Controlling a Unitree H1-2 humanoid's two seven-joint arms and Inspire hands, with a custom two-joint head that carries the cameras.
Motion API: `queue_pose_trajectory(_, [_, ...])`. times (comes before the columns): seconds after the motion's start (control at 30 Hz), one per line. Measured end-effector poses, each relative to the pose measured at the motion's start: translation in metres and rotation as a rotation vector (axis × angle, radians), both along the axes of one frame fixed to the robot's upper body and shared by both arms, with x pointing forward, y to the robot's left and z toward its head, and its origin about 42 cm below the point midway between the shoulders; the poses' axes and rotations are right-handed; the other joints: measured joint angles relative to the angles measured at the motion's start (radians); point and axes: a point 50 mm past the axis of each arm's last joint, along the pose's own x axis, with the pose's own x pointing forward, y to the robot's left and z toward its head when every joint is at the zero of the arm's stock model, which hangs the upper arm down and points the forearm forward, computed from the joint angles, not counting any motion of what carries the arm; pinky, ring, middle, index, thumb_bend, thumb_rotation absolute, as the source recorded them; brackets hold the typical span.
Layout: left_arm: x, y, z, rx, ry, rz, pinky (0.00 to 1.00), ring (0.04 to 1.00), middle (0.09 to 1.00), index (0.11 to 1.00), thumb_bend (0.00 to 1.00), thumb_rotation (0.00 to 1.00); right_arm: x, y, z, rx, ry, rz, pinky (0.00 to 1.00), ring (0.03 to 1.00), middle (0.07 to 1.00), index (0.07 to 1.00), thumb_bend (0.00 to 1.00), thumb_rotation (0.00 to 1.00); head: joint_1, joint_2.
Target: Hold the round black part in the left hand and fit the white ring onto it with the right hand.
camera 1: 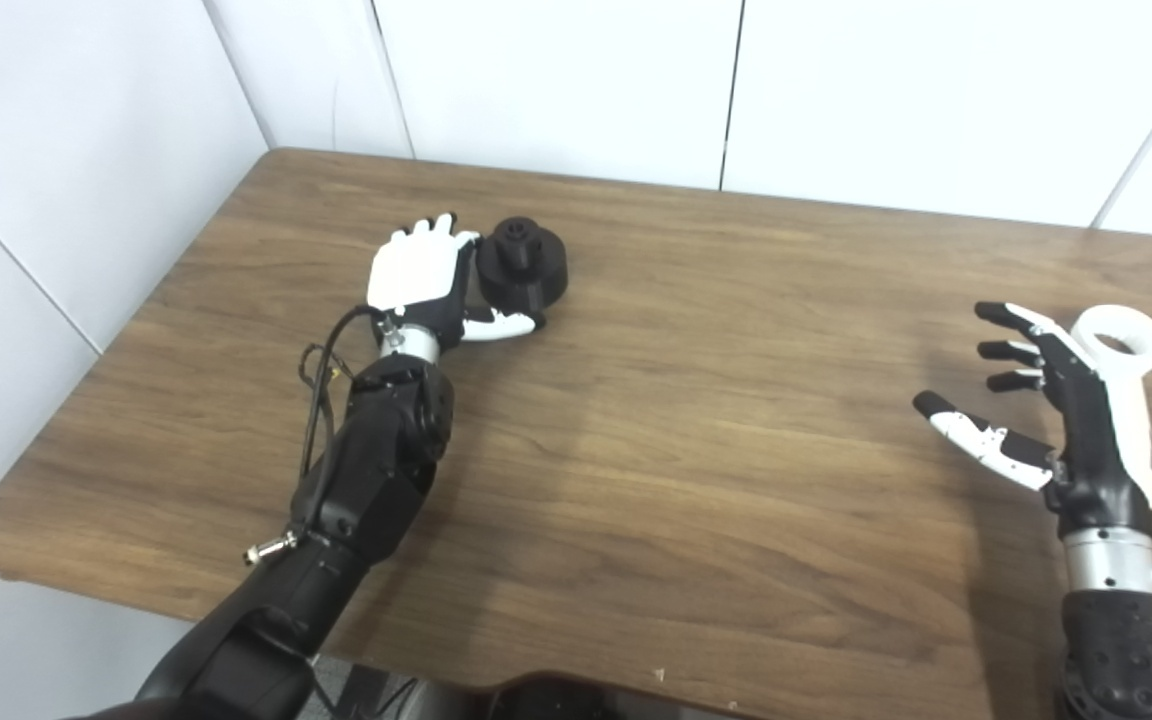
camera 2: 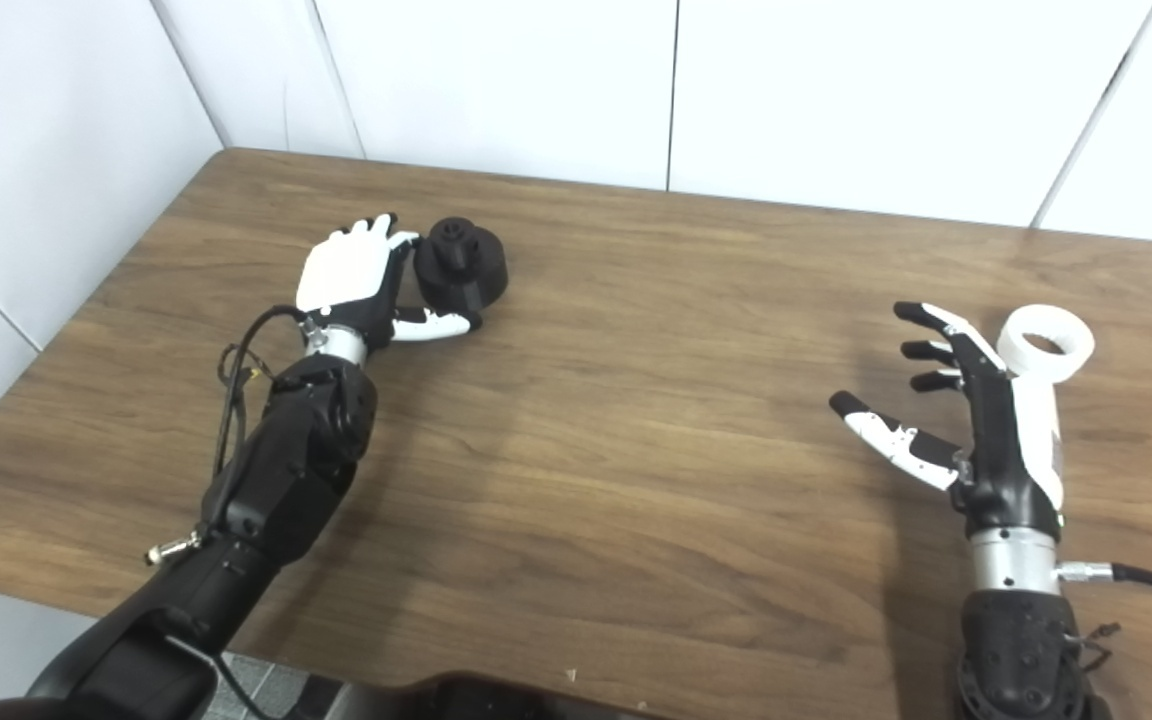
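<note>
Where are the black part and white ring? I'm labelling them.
black part (camera 1: 526,268), left eye view, on its raised top hub.
white ring (camera 2: 1044,345), right eye view, on its near rim.

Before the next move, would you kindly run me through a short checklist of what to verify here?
1. Black part within the left hand's reach: ok, fingers and thumb sit around it.
2. Left hand firmly gripping it: cannot tell; the part looks to rest on the table.
3. Right hand open: ok, fingers spread.
4. White ring held: not ok, it lies behind the right hand.
5. Ring fitted on the part: not ok, they are far apart.
</note>
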Motion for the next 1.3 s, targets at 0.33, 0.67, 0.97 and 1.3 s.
queue_pose_trajectory(0.33, [0.011, 0.000, -0.001, -0.004, -0.011, 0.009, 1.00, 1.000, 1.000, 0.799, 1.00, 0.55, -0.001, -0.003, 0.004, 0.005, -0.015, -0.011, 0.59, 0.708, 0.825, 0.762, 0.63, 0.24, -0.003, 0.003])
queue_pose_trajectory(0.67, [0.016, -0.011, -0.003, -0.089, -0.144, -0.011, 1.00, 1.000, 1.000, 0.645, 0.91, 0.33, -0.002, -0.005, 0.004, -0.003, -0.016, -0.014, 0.59, 0.706, 0.825, 0.763, 0.63, 0.26, -0.008, 0.008])
queue_pose_trajectory(0.97, [0.018, -0.012, -0.002, -0.109, -0.175, -0.022, 1.00, 1.000, 1.000, 0.603, 0.90, 0.32, -0.002, -0.006, 0.006, -0.002, -0.022, -0.012, 0.59, 0.708, 0.825, 0.763, 0.62, 0.24, -0.009, 0.012])
queue_pose_trajectory(1.3, [0.017, -0.015, -0.001, -0.135, -0.172, -0.068, 1.00, 1.000, 0.999, 0.592, 0.89, 0.30, -0.003, -0.005, 0.008, 0.000, -0.026, -0.011, 0.59, 0.710, 0.827, 0.766, 0.62, 0.26, -0.035, 0.021])
